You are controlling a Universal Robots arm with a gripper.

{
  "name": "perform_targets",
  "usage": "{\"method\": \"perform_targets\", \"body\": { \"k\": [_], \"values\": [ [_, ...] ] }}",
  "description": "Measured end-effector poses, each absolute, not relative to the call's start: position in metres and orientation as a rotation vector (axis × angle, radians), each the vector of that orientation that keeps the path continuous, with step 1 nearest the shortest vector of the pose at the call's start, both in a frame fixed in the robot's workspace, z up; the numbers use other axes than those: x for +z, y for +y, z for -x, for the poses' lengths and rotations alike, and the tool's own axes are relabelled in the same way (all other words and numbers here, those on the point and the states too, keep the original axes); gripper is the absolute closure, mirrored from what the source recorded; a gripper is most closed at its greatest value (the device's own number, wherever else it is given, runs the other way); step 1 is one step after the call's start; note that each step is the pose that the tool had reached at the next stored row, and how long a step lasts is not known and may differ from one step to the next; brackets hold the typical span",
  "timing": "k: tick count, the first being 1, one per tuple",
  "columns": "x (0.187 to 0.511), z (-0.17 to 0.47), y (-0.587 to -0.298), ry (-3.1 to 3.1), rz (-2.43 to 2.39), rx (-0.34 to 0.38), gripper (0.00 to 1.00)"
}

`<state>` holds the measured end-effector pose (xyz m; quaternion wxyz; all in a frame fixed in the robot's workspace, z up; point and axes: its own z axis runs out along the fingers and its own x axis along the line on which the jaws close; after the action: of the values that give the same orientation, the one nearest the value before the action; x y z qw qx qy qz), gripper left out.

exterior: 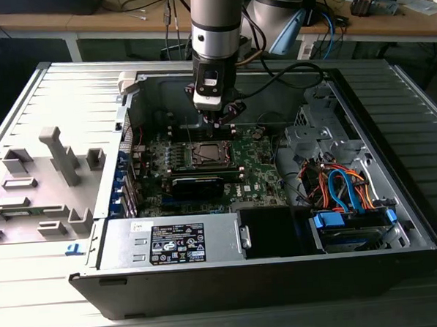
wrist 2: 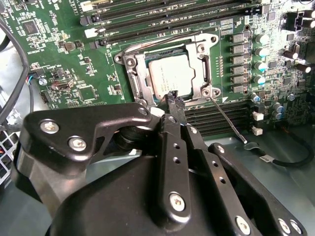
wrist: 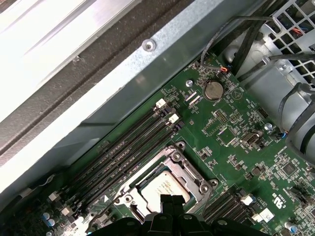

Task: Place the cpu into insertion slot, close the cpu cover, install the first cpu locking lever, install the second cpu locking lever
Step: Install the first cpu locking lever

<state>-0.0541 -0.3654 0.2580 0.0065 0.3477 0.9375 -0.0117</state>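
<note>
Starting with what's closest in the second wrist view: the gripper (wrist 2: 174, 101) has its two black fingers pressed together, and I can't see anything pinched between them. The tips hang right at the near edge of the socket, close above it. I can't tell whether they're touching the metal.

Just past the tips, the cpu (wrist 2: 170, 73) is sitting in the insertion slot (exterior: 196, 154), silvery top facing up, so I'd call that step done. The cpu cover (wrist 2: 139, 81) looks folded down flat around it, with the chip showing through the window. The first wrist view shows the frame lying level too, so I reckon the cover is closed.

The levers are where it looks unfinished. One thin wire lever (wrist 2: 229, 120) angles away from the socket corner, out across the black memory slots (wrist 2: 211, 115), and its end is free, so to me it isn't latched. The other lever (wrist 2: 167, 42) runs along the far side of the socket. I can't tell if it's hooked under its catch.

Further out in the exterior view, the arm stands over the middle of the green board (exterior: 260, 180), inside the open case (exterior: 394, 161), well apart from the grey power supply (exterior: 175, 243) at the front.

My guess is roughly halfway: chip and cover sorted, levers not locked yet.
</note>
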Motion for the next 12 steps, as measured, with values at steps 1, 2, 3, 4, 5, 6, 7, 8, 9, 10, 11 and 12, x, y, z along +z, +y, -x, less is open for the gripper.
{"method": "perform_targets", "body": {
  "k": [1, 2, 3, 4, 5, 6, 7, 8, 9, 10, 11, 12],
  "values": [
    [0.258, 0.0541, -0.3654, 2.934, -1.087, -0.035, 0.89],
    [0.2581, 0.0541, -0.3655, 2.935, -1.086, -0.032, 0.89],
    [0.2581, 0.0541, -0.3655, 2.936, -1.086, -0.027, 0.89],
    [0.2581, 0.0541, -0.3655, 2.937, -1.086, -0.024, 0.89],
    [0.2583, 0.0541, -0.3655, 2.938, -1.086, -0.022, 0.89],
    [0.2583, 0.0541, -0.3655, 2.938, -1.086, -0.02, 0.89],
    [0.2584, 0.0541, -0.3655, 2.939, -1.086, -0.017, 0.89],
    [0.2584, 0.054, -0.3655, 2.94, -1.085, -0.015, 0.89],
    [0.2585, 0.054, -0.3655, 2.94, -1.083, -0.015, 0.89],
    [0.2585, 0.054, -0.3655, 2.941, -1.083, -0.015, 0.89],
    [0.2585, 0.054, -0.3655, 2.941, -1.082, -0.015, 0.89],
    [0.2585, 0.054, -0.3655, 2.941, -1.081, -0.015, 0.89]
  ]
}}
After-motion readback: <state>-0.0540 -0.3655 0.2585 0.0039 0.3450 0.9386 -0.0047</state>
